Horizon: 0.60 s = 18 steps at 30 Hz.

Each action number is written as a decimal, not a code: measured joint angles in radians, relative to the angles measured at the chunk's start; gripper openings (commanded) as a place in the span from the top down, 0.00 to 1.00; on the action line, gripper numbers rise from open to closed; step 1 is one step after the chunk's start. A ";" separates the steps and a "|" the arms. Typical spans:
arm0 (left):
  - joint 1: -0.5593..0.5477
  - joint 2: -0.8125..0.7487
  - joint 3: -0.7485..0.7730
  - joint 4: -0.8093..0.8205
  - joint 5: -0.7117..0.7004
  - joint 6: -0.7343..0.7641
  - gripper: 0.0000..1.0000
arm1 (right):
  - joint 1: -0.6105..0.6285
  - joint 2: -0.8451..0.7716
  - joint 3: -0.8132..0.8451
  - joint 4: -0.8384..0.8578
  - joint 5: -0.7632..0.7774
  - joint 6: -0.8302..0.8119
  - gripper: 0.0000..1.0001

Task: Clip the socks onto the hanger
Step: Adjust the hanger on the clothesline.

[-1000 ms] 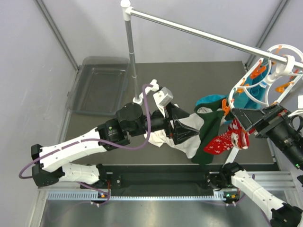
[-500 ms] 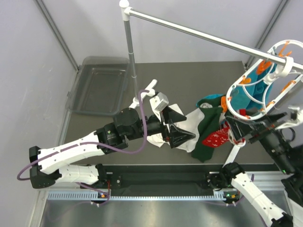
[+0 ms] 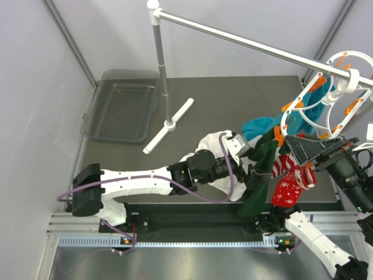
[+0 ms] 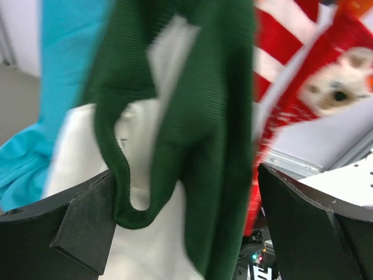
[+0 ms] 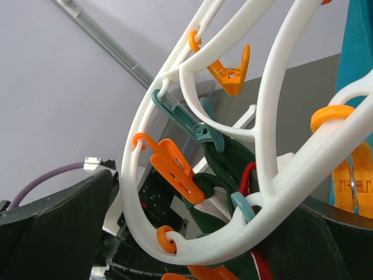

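Left gripper (image 4: 186, 219): jaws spread wide, nothing held. Dark green cloth (image 4: 215, 146) hangs between them, close to the left finger, with room on the right. Socks (image 3: 289, 181): two, seemingly clipped, just right of it under the hanger (image 5: 271, 125). Right gripper (image 5: 192, 239): released, with the hanger's ring ahead of it.

I operate this rig in a robotics lab test cell. Plain grey panel walls (image 3: 35, 116) with metal corner struts (image 3: 70, 41) enclose a dark grey table (image 3: 233, 99). Both arms mount on a slotted aluminium rail (image 3: 192, 240) below the left gripper (image 3: 258, 175). A white metal rail on a stand (image 3: 160, 64) spans the cell above it. A clear plastic tray (image 3: 122, 108) sits well to its left.
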 measured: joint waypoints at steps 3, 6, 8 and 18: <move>-0.026 0.040 0.022 0.043 0.001 0.019 0.01 | 0.000 0.018 0.025 -0.031 -0.001 0.017 0.00; -0.025 0.047 0.035 0.106 -0.003 0.020 0.01 | 0.000 0.048 0.060 -0.063 -0.020 0.033 0.00; -0.024 0.066 0.058 0.148 -0.026 0.017 0.01 | 0.000 0.058 0.058 -0.071 -0.049 0.044 0.00; -0.024 0.271 0.208 0.286 -0.134 -0.024 0.11 | 0.000 0.061 0.016 -0.032 -0.123 0.067 0.00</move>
